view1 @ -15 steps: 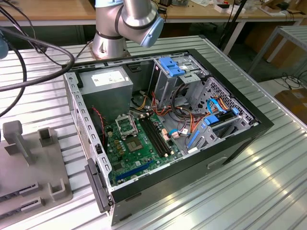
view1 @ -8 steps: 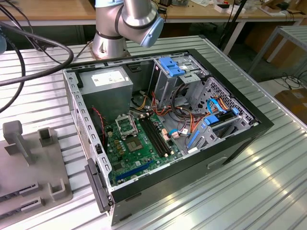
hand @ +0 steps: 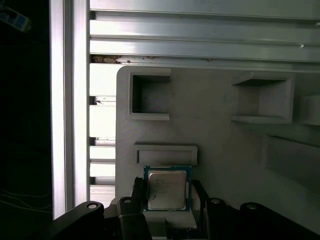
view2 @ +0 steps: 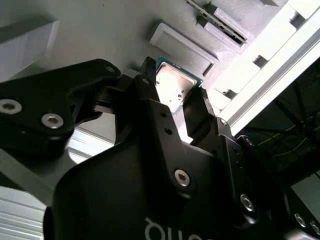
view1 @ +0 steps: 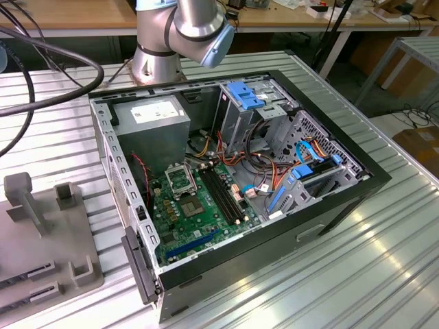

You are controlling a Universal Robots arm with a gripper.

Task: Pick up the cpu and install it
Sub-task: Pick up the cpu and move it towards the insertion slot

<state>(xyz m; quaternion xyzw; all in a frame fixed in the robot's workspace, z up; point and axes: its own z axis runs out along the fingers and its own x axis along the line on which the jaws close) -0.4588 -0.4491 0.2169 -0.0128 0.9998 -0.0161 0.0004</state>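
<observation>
The cpu (hand: 167,186) is a small square chip with a silver-grey metal top and a green rim. It sits over the grey holder tray (hand: 225,150), next to a low raised wall (hand: 166,154). In both wrist views my gripper (hand: 168,194) has one black finger against each of two opposite edges of the cpu (view2: 173,84), so the gripper (view2: 175,86) is shut on it. In the exterior view the open computer case (view1: 226,171) lies on the table, with the motherboard's square metal socket frame (view1: 180,179) uncovered.
Long black memory slots (view1: 223,195) run beside the socket. A grey power-supply box (view1: 152,120) fills the case's far corner, and blue drive brackets (view1: 247,94) with bundled cables stand toward the exterior view's right. The grey holder tray (view1: 41,240) lies at the exterior view's left on a ribbed aluminium table (view1: 329,274).
</observation>
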